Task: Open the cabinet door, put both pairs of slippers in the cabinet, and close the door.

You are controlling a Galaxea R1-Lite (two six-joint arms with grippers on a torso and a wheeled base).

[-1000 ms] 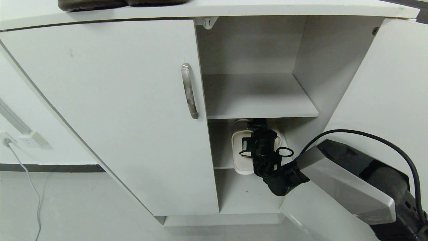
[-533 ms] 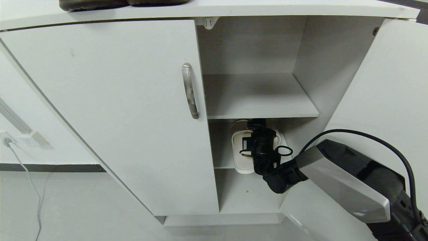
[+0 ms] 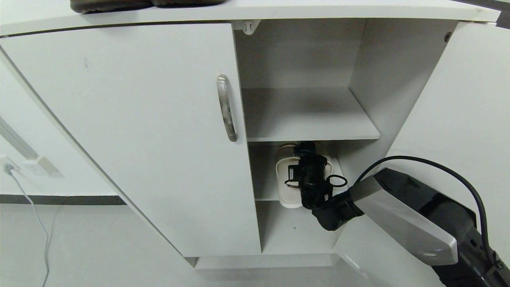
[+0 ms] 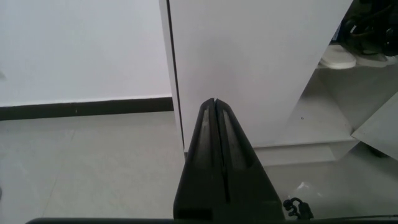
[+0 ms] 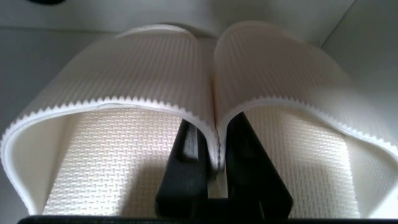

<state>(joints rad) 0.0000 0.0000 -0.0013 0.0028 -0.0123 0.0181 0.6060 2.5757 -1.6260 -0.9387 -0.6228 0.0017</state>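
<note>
A pair of white slippers [image 3: 287, 187] lies side by side in the cabinet's middle compartment, heels at the shelf's front edge. My right gripper [image 3: 305, 154] reaches in over them. In the right wrist view it [image 5: 210, 134] is shut on the two inner walls of the white slippers [image 5: 124, 93], pinched together. A pair of dark slippers [image 3: 111, 4] sits on the cabinet top at the far left. My left gripper [image 4: 214, 102] is shut on nothing, low in front of the closed left door [image 4: 249, 56]. The white slippers [image 4: 339, 59] also show beyond that door.
The cabinet's right door [image 3: 458, 99] stands wide open; the left door [image 3: 131, 131] with its metal handle [image 3: 226, 107] is closed. The upper shelf [image 3: 306, 115] and bottom compartment [image 3: 291, 235] hold nothing. A wall socket with a cable [image 3: 8, 169] is low left.
My right arm has edged slightly left and further toward the cabinet. The white slippers have barely shifted.
</note>
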